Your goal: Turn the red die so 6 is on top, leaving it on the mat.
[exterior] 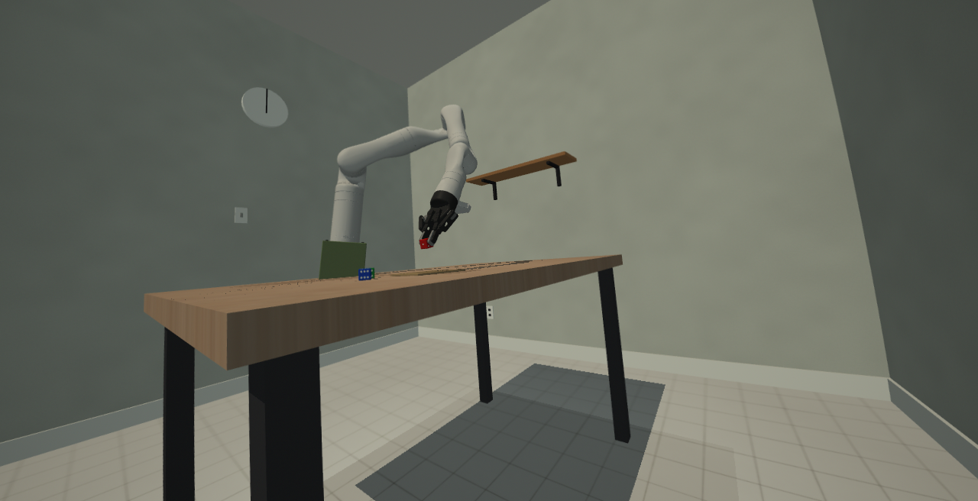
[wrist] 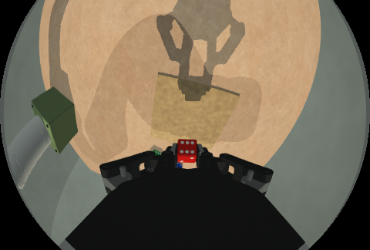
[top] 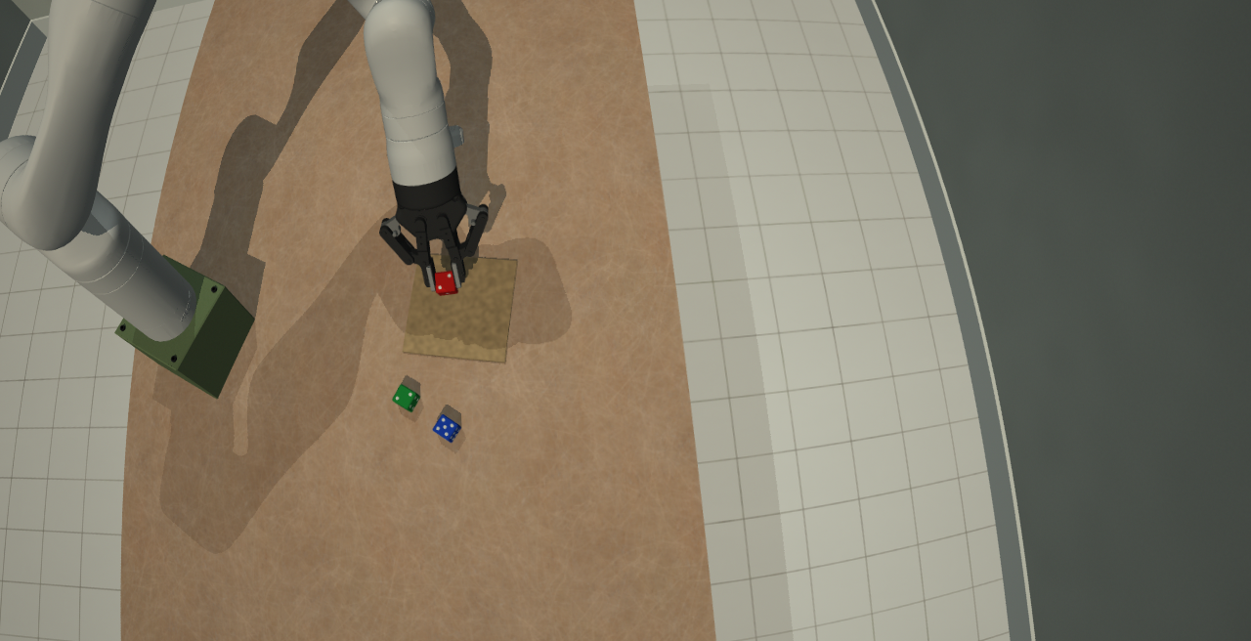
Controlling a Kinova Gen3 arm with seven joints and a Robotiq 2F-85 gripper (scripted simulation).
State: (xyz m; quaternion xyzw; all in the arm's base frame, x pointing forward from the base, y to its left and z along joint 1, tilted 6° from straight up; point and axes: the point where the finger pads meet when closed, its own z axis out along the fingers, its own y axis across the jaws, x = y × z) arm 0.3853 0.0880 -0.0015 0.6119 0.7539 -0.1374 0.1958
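My gripper (top: 445,280) (exterior: 426,244) (wrist: 186,150) is shut on the red die (top: 446,284) (exterior: 424,244) (wrist: 187,147) and holds it in the air above the tan mat (top: 485,348) (wrist: 193,123). The gripper is tilted. The die shows two pips on its upward face in the top view, and six pips on the face toward the wrist camera. The mat lies flat on the table. The green die (top: 406,398) (wrist: 156,152) lies on the table with two pips up. The blue die (top: 447,428) (exterior: 365,274) (wrist: 179,165) lies beside it with five pips up.
The wooden table (top: 568,480) (exterior: 307,313) bears the mat and dice. The green robot base block (top: 214,339) (exterior: 342,260) (wrist: 58,119) stands at the left in the top view. A wall shelf (exterior: 523,168) is behind the arm in the exterior view.
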